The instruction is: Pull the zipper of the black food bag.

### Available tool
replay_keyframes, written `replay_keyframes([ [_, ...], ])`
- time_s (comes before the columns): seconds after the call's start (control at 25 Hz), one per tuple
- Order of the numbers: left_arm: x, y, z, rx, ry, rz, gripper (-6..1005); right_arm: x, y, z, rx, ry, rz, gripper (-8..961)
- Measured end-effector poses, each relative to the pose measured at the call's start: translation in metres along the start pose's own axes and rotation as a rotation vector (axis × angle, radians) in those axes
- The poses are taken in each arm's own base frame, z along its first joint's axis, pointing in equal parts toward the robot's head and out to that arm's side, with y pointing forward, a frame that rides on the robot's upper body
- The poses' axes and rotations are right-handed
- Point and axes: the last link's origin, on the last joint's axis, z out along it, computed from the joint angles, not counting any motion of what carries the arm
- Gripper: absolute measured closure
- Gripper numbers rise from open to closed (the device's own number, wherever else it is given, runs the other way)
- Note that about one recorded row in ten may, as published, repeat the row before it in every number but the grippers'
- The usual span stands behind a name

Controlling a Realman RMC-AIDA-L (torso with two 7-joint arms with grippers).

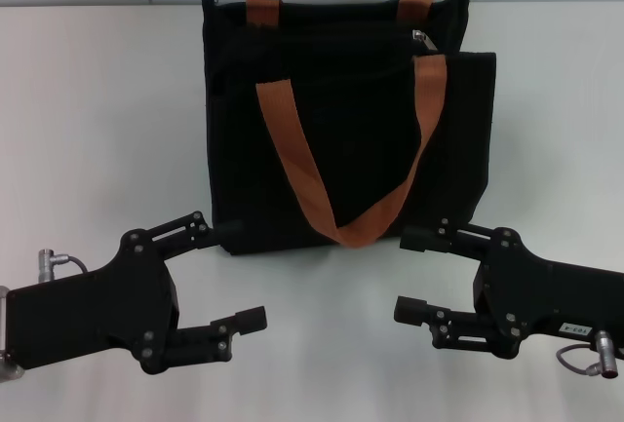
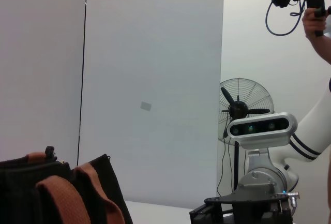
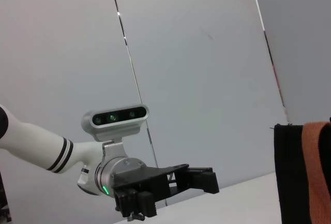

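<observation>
Black fabric dominates: the boxy black food bag (image 1: 341, 120) stands upright on the white table (image 1: 97, 120) at twelve o'clock, one orange-brown webbing handle (image 1: 336, 178) draped down its front pocket. Its contents can't be seen. The small silver zipper slider (image 1: 420, 37) glints at the top edge, around one o'clock. The left gripper (image 1: 227, 273) hovers at seven o'clock, fingers spread, empty, just short of the bag's base. The right gripper (image 1: 408, 276) mirrors it at five o'clock, also spread and empty; a small white label on its body is unreadable. In the left wrist view, a black pedestal fan (image 2: 244, 107) stands behind.
</observation>
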Motion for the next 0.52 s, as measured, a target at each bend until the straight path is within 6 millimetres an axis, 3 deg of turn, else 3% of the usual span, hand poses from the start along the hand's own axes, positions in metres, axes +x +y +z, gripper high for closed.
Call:
replay_keyframes([
  [0.52, -0.0008, -0.0008, 0.0025, 0.003, -0.002, 0.000, 181, 0.0012, 0.0016, 0.0004, 0.009, -0.017, 0.000, 195],
])
